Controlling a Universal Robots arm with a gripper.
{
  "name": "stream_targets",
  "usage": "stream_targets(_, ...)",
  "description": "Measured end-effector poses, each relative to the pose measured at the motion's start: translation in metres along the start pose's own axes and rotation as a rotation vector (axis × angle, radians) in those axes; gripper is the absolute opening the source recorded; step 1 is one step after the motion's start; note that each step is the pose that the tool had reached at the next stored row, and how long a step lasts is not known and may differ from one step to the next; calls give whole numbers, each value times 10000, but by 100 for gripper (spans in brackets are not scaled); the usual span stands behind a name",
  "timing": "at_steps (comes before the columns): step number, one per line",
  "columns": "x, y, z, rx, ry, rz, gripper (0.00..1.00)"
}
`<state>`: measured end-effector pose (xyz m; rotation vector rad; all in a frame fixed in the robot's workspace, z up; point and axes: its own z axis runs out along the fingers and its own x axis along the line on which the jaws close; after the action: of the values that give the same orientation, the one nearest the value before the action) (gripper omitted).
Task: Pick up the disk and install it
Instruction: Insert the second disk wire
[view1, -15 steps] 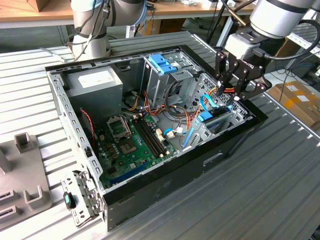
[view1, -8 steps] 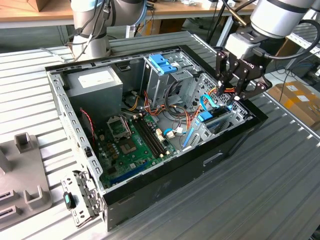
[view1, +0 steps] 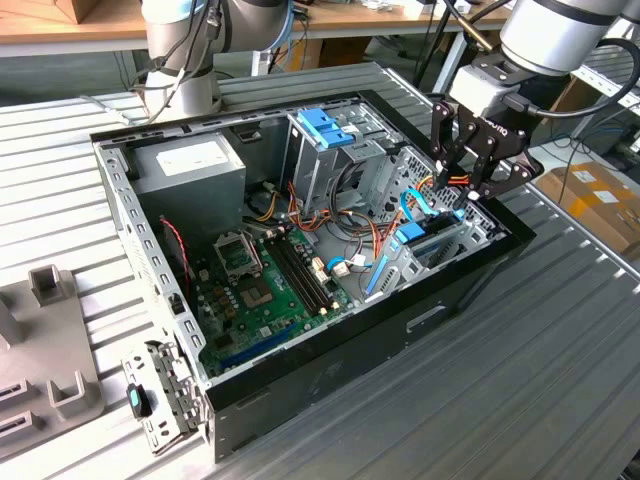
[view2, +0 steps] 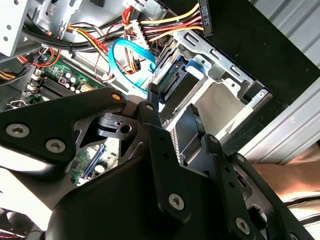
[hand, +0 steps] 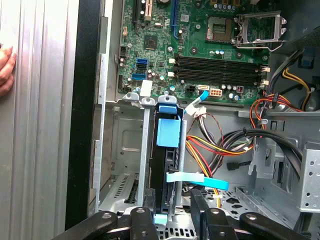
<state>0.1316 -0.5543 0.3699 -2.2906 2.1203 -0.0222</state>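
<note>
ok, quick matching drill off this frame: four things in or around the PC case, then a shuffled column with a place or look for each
Things
1. disk
2. power supply
3. drive cage
4. person's hand

Place or look
A. upright, with a blue plastic top
B. on the ribbed table, outside the case
C. standing on edge in the drive bay, close by the gripper
D. grey box in the case corner at the exterior view's left

Pairs: 1-C, 2-D, 3-A, 4-B
</note>
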Motion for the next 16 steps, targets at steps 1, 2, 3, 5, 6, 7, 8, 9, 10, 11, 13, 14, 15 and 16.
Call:
stream_targets(1,-1,0,0,0,0,0,42)
stream_targets(2,-3,0,0,0,1,0,42)
stream_targets(3,-5,0,0,0,1,0,42)
stream_targets(5,-10,-1,0,0,1,-1,42)
stream_targets(6,-13,-2,-1,0,1,-3,42)
stream_targets(7,-17,-3,-1,0,3,-6,42)
stream_targets(8,-21,-5,0,0,1,-9,42)
stream_targets(9,-26,-7,0,0,1,-12,42)
stream_targets(10,-30,-9,0,0,0,-15,42)
stream_targets(11,-38,-14,0,0,-1,-24,42)
stream_targets(13,-50,-25,0,0,0,-37,42)
stream_targets(14,-61,-37,1,0,0,-53,42)
stream_targets(15,-69,-43,1,0,-1,-62,42)
stream_targets(16,-74,-48,2,0,-2,-69,42)
